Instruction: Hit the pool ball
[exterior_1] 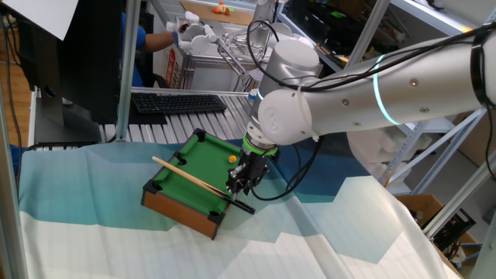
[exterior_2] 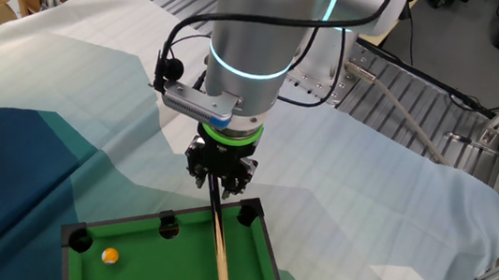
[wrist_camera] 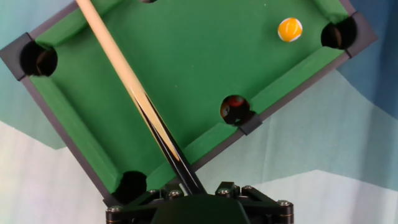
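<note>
Evidently the gripper (wrist_camera: 186, 198) was clamped on the cue (wrist_camera: 127, 87), which lay across the pool table (wrist_camera: 186, 68), while the pool ball (wrist_camera: 290, 29) sat unstruck at upper right of the hand view, well apart from the cue.

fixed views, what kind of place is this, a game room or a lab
Most likely a robotics lab, not a game room: the pool table is a miniature on a cloth-covered bench, there's a keyboard behind, and metal framing all around.
</note>
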`<move>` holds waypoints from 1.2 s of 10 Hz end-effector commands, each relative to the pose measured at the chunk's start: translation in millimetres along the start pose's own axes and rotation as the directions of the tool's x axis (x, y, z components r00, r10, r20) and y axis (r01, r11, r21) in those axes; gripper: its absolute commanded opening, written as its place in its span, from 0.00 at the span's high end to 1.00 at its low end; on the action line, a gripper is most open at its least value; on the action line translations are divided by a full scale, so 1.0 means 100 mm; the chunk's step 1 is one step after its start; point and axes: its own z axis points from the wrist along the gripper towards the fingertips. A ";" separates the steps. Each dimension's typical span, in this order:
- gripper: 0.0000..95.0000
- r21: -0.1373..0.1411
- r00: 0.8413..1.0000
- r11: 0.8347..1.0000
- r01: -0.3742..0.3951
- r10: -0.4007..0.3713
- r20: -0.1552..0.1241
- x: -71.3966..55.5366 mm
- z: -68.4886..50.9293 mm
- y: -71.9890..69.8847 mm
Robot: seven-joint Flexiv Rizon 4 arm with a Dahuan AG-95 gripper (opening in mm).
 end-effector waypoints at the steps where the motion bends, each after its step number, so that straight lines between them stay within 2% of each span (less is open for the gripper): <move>1: 0.40 -0.003 1.000 1.000 -0.008 0.008 -0.001 0.00 0.00 0.00; 8: 0.40 -0.005 1.000 1.000 -0.005 0.005 -0.003 -0.01 0.14 0.01; 12: 0.40 -0.005 1.000 1.000 -0.002 0.002 -0.012 -0.01 0.18 0.01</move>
